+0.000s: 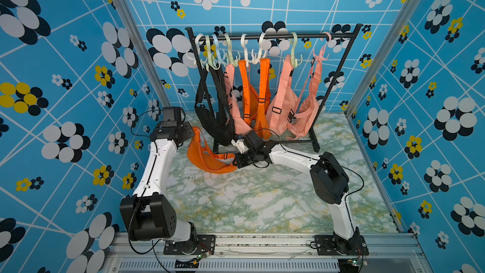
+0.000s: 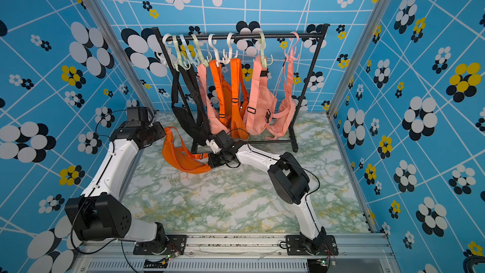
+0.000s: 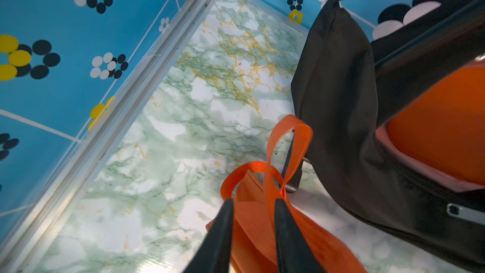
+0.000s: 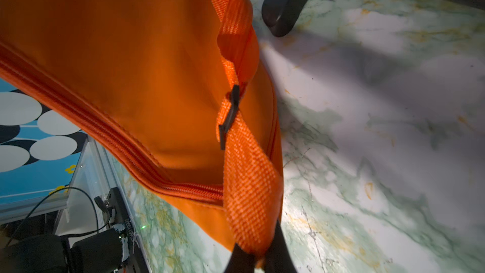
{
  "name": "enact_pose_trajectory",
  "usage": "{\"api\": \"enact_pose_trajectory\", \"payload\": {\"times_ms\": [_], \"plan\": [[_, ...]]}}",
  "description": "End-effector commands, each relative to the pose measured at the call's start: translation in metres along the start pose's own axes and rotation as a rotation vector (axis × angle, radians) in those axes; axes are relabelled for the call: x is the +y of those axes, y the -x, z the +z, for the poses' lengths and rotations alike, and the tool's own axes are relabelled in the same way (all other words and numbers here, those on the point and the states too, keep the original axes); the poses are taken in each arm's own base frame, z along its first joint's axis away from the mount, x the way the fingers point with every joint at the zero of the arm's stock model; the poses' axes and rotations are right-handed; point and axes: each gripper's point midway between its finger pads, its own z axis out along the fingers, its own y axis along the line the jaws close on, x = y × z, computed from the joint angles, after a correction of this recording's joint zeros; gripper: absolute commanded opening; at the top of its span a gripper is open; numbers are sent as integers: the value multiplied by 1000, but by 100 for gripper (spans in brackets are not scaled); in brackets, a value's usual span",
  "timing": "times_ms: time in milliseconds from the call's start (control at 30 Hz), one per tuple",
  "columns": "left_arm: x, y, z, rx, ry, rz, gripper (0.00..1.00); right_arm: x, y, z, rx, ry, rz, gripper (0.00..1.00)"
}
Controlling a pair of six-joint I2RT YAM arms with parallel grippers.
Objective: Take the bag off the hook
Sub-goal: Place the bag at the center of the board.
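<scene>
Your right fingers (image 4: 279, 258) clamp the strap (image 4: 246, 179) of the orange waist bag (image 1: 207, 161) to carry it, already unhooked, over the bench (image 1: 262, 200), while your left fingers (image 3: 223, 232) stand apart, seemingly releasing it.

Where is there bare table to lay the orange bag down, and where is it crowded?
Widest bare patch: the table in front of the orange bag, down to the front rail. A narrower strip runs between the rack and the right wall. Crowded: under the rack, where the hanging bags drop close to the table.
</scene>
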Motion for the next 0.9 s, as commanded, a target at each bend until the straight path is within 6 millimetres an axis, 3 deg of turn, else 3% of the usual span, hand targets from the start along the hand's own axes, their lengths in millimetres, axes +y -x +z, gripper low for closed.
{"api": "enact_pose_trajectory", "payload": {"times_ms": [0,67,100,200,400,500,633,767,833,867], "plan": [[-1,5,-6,-26,-20,-3,41,-23,15,6,-49,-62,100,0],[3,3,-8,-20,1,9,41,-21,24,4,-60,-40,118,0],[7,1,-8,-16,15,11,41,-26,22,12,-42,-37,133,0],[19,-3,-11,-10,39,-1,41,-16,35,9,-42,21,136,0],[40,-9,-20,-13,64,-53,41,34,43,-9,24,245,91,0],[49,-7,-24,-19,79,-73,39,68,38,-22,95,431,108,0],[49,-5,-24,-21,69,-87,39,91,29,-27,198,614,219,0],[45,-7,-18,6,49,-95,41,86,25,-27,219,633,275,0],[43,-9,-16,20,41,-99,51,74,25,-24,220,614,319,0],[43,-10,-16,23,36,-100,51,67,26,-22,214,598,348,0]]}}
